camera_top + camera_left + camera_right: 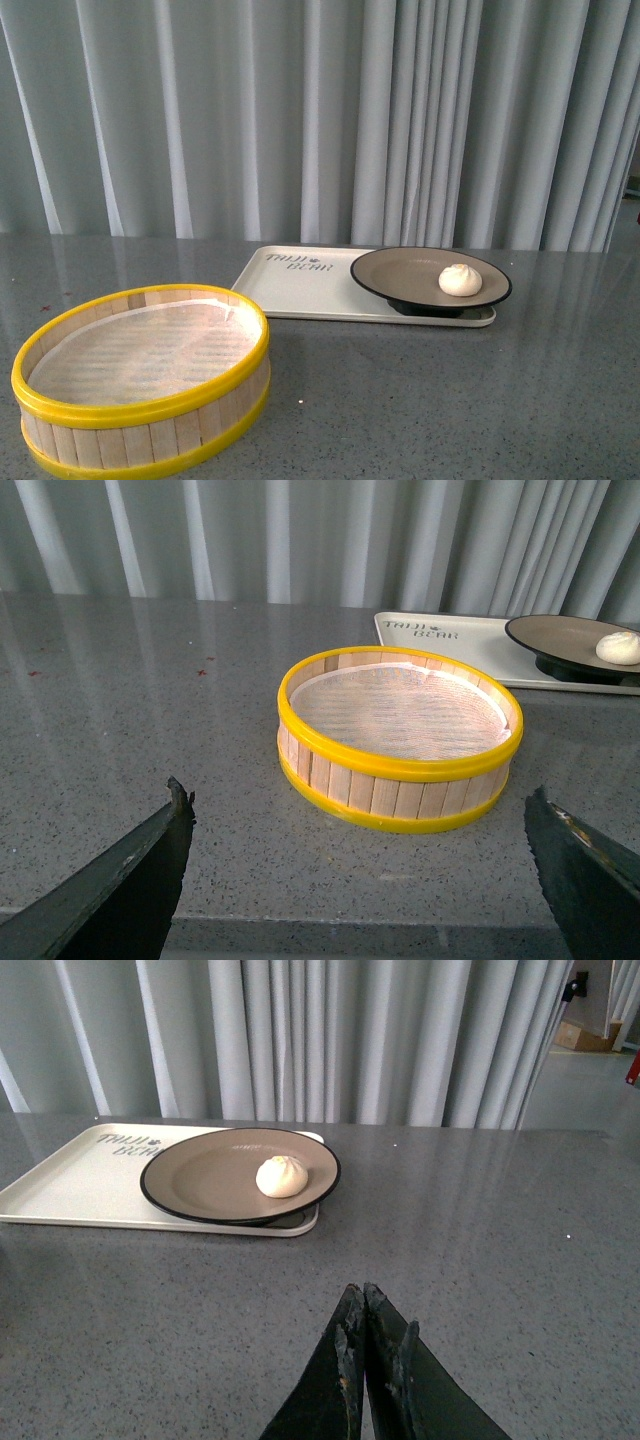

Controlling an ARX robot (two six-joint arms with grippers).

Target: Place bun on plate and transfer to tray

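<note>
Now bun (460,280) on plate (400,275), tray (290,285)

There was one bun (460,279), one plate (400,272) and one tray (300,288). One steamer basket (140,385) with yellow rims stood on the one grey table (450,400). Two grippers appeared, each in its own wrist view: the left gripper (360,880) showed two dark fingers, and the right gripper (372,1360) showed two as well. One pleated curtain (300,110) filled the background
</note>
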